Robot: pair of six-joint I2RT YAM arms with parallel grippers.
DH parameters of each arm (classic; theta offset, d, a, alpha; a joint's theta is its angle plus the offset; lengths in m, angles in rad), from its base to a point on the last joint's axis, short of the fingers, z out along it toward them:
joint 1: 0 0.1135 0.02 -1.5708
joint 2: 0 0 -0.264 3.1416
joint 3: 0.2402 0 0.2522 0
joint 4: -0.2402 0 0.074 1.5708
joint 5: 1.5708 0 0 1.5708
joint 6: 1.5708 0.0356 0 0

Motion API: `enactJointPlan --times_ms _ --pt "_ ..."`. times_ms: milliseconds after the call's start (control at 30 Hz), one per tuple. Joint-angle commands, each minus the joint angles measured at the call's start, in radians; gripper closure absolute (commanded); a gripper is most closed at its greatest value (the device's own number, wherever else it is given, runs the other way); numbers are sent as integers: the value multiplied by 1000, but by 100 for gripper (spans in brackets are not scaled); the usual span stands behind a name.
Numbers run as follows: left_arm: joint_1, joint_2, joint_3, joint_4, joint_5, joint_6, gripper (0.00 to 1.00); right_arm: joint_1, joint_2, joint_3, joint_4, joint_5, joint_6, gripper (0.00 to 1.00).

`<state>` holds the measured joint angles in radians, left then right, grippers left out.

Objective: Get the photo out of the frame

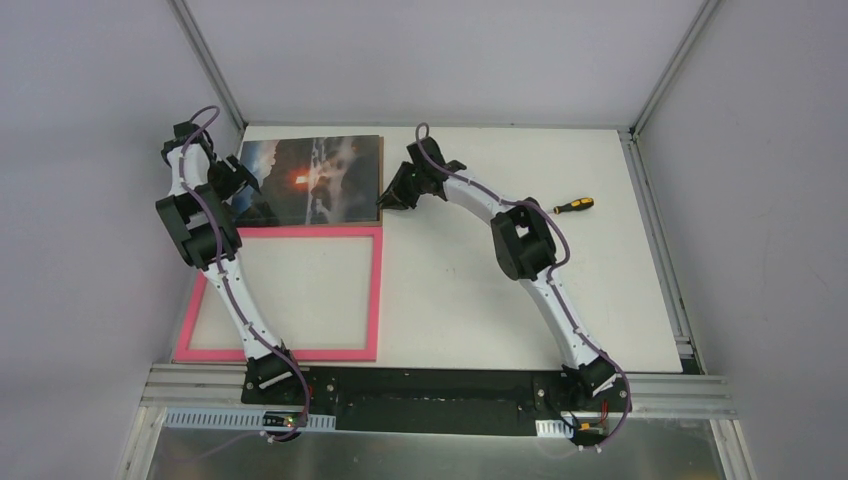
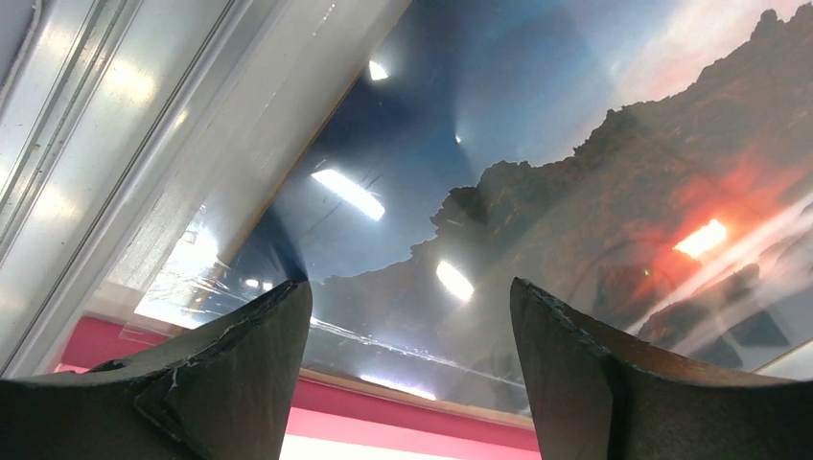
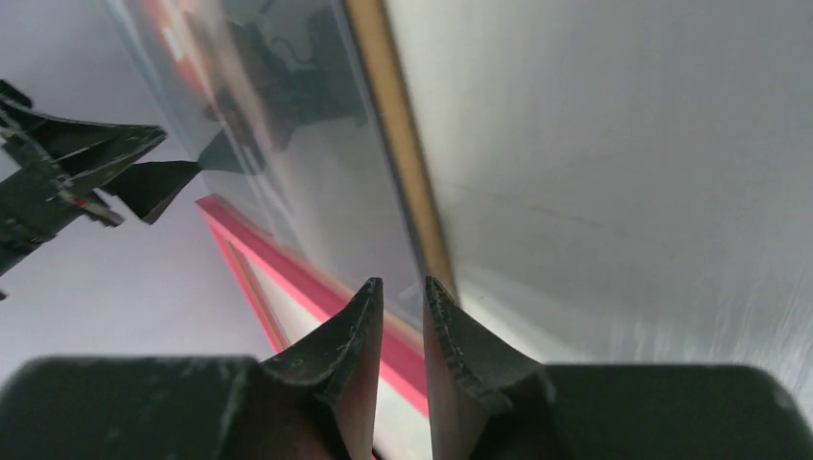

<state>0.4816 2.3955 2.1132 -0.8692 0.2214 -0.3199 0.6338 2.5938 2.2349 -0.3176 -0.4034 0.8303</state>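
The photo [image 1: 310, 180], a dark sunset print on brown board, lies flat at the back left of the table, just beyond the pink frame [image 1: 376, 290] and outside it. My left gripper [image 1: 235, 185] hovers over the photo's left part, jaws wide apart and empty. The left wrist view shows the photo [image 2: 537, 144] under the left gripper [image 2: 410, 292], with the frame [image 2: 403, 422] below. My right gripper [image 1: 385, 200] sits at the photo's right edge. In the right wrist view the right gripper [image 3: 403, 285] has a narrow gap, and the photo [image 3: 288, 163] corner lies just ahead of the tips.
A screwdriver [image 1: 573, 206] with a yellow and black handle lies on the white table [image 1: 480, 290] at the right. Grey walls enclose the table at back and sides. An aluminium rail [image 2: 144, 144] runs close along the photo's left edge.
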Motion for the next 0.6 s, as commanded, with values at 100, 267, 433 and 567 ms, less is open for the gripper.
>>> enactJointPlan --times_ms 100,267,433,567 --pt "14 67 17 -88 -31 -56 22 22 9 15 -7 61 -14 77" --pt "15 81 19 -108 -36 -46 22 34 -3 -13 -35 77 -39 78" --pt "15 84 9 -119 -47 -41 22 54 -29 -32 -136 153 -88 76" --pt "15 85 4 -124 -52 -42 22 73 -53 -66 -156 161 -134 74"
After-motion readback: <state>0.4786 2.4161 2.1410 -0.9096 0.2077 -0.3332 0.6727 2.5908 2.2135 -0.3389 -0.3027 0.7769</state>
